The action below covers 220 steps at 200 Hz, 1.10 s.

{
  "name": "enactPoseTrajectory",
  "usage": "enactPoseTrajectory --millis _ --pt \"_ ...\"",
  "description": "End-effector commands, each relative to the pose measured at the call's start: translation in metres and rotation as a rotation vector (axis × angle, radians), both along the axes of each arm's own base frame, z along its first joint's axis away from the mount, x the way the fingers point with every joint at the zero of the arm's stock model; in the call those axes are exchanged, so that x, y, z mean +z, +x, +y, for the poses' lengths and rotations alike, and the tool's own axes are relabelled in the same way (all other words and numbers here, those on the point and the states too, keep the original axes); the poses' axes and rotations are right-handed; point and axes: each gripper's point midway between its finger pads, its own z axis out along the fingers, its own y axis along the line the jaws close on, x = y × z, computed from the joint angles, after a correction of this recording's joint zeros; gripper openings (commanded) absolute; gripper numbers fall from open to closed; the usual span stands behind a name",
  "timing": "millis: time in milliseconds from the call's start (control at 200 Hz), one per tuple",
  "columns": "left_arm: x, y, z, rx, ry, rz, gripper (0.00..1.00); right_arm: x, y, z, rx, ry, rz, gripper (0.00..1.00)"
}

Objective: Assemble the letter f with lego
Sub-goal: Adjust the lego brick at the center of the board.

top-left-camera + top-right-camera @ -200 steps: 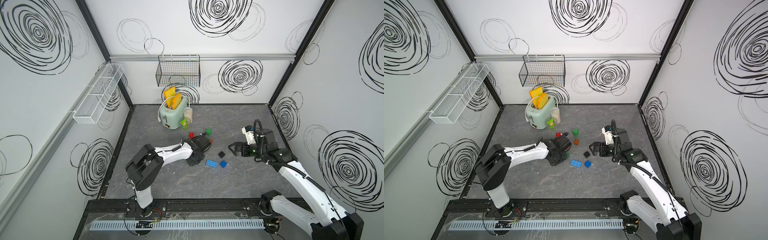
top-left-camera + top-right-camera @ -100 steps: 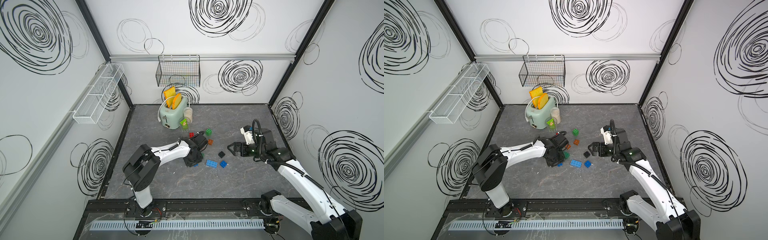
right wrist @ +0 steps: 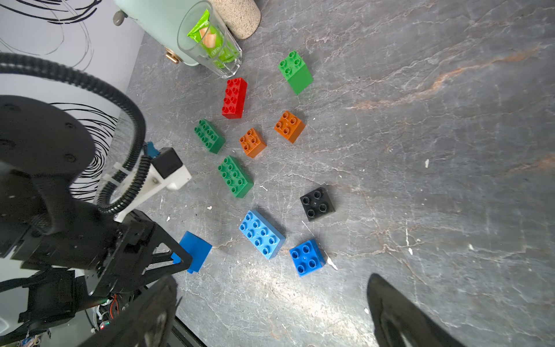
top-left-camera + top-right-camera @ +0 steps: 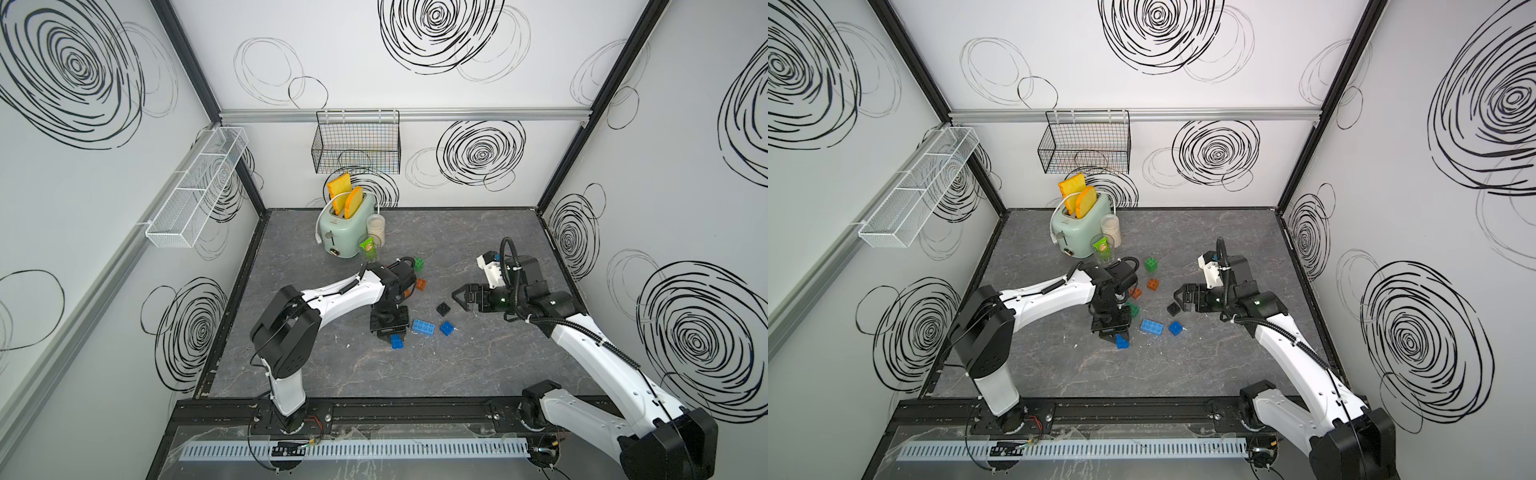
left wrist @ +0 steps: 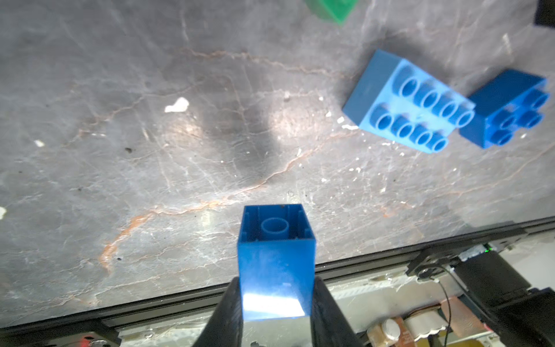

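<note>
My left gripper [image 5: 276, 285] is shut on a dark blue square lego brick [image 5: 276, 258], held just above the floor with its hollow underside facing my wrist camera. To its right lie a light blue oblong brick [image 3: 262, 233], a second dark blue square [image 3: 307, 257] and a black square [image 3: 317, 203]. Farther back lie two green oblongs [image 3: 235, 176], two orange squares [image 3: 289, 126], a red oblong [image 3: 234, 98] and a green square [image 3: 295, 72]. My right gripper [image 4: 457, 297] hangs open and holds nothing, just right of the black square.
A mint toaster [image 4: 347, 226] with toast stands at the back. Beside it are a glass [image 4: 370, 247] holding a green packet and a small jar [image 4: 376, 224]. A wire basket [image 4: 356, 147] hangs on the back wall, a white mesh shelf [image 4: 195, 191] on the left wall.
My left gripper has moved a little toward the front, with the dark blue brick in it. The right arm has barely shifted.
</note>
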Motion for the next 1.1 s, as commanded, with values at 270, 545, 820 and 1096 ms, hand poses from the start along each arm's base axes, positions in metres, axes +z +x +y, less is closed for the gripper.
enactPoseTrajectory --millis 270,545,820,1096 --pt "-0.002 -0.020 0.002 -0.181 0.077 0.193 0.19 0.011 0.003 0.004 0.024 0.013 -0.041 0.99" --pt "-0.006 -0.035 0.006 -0.220 0.102 0.272 0.19 0.007 0.003 0.005 0.029 0.006 -0.028 0.99" --pt "-0.011 -0.050 0.003 -0.243 0.109 0.319 0.19 0.003 0.006 0.007 0.033 0.003 -0.013 0.99" --pt "-0.022 -0.047 -0.003 -0.251 0.127 0.339 0.19 0.001 0.006 0.008 0.038 0.002 -0.009 0.99"
